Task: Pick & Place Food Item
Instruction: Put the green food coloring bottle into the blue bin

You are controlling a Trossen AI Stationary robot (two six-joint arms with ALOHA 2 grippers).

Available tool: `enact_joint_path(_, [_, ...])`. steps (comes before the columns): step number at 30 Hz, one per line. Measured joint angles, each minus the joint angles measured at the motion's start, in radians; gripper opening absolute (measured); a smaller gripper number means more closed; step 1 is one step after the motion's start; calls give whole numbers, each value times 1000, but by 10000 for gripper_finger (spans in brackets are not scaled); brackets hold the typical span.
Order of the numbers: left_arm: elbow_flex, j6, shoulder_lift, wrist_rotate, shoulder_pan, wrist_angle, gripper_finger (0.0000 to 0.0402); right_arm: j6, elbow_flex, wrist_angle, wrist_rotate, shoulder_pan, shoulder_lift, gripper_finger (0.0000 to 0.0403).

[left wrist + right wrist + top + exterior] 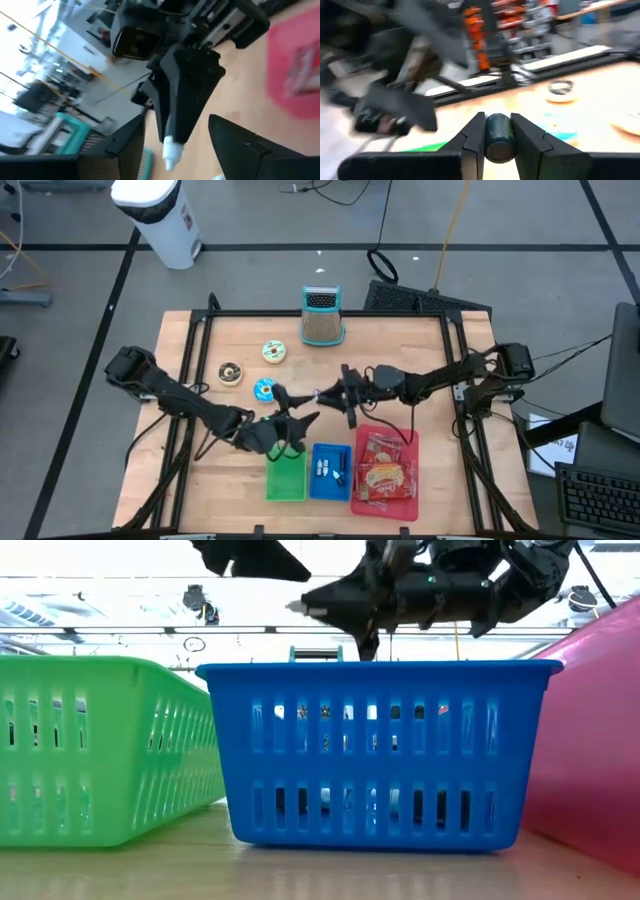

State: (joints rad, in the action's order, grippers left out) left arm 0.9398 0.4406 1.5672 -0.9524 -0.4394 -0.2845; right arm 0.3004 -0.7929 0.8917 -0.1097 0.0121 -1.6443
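Note:
A small dark cylinder (pixel 499 137) with a white tip (pixel 170 151) hangs above the table's middle, and my right gripper (pixel 328 394) is shut on it. The gripper reaches in level from the table's right. My left gripper (pixel 185 160) faces it from the near left and is open. Its two fingers stand wide on either side of the white tip without touching it. In the low view the right gripper (pixel 335 598) shows above the blue basket (pixel 375 750), with the pale tip (pixel 296 608) at its free end. My right gripper pinches the cylinder's two sides (pixel 499 125) between its two fingers. The fingers lie level, coming from the table's right, and run along the cylinder. The white tip sticks out past the fingertips toward my left gripper. The cylinder is lifted clear of the table.
Three baskets stand at the near edge: green (pixel 285 478), blue (pixel 330 472), and red (pixel 386 496) with food packets. Three doughnut-like rounds (pixel 264 390) (pixel 230 373) (pixel 275 352) lie far left of the grippers. A teal-and-grey container (pixel 322 316) stands at the far edge.

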Motion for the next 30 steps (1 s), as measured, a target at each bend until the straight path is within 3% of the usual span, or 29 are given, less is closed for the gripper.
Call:
enact_joint_path(4, [-28, -150, -67, 69, -24, 69, 220, -3, -1, -15, -131, 35, 1, 60])
enact_joint_path(9, [-144, -264, -155, 107, -24, -14, 203, -53, -1, -76, -215, 126, 1, 60])
enact_joint_path(16, [-316, -336, -181, 122, 38, -309, 175, -140, -1, -250, -133, 259, -8, 60])
enact_joint_path(25, [-333, -490, -181, 370, 141, -319, 157, -168, -1, -289, -77, 304, -8, 60])
enact_joint_path(30, [-333, -517, -181, 445, 169, -321, 161, -167, -1, -329, -76, 304, -8, 60])
